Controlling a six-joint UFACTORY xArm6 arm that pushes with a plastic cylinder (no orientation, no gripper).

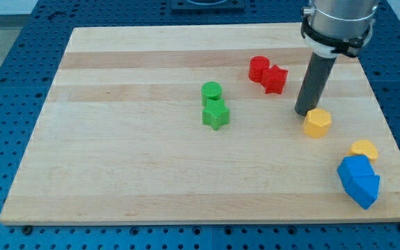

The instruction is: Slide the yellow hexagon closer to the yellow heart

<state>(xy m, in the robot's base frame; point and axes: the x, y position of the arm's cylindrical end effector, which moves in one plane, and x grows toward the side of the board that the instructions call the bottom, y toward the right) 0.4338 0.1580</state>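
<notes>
The yellow hexagon [317, 123] lies at the right of the wooden board [130, 173]. The yellow heart [364, 148] lies lower and further right, partly tucked against the blue blocks. My tip [303, 112] rests on the board just at the hexagon's upper left edge, touching or nearly touching it. The rod rises from there to the arm at the view's top right.
Two blue blocks [358, 180] sit pressed together just below the yellow heart, near the board's right edge. A red cylinder [258, 68] and red star [274, 78] touch above left of my tip. A green cylinder [212, 91] and green star [215, 114] sit mid-board.
</notes>
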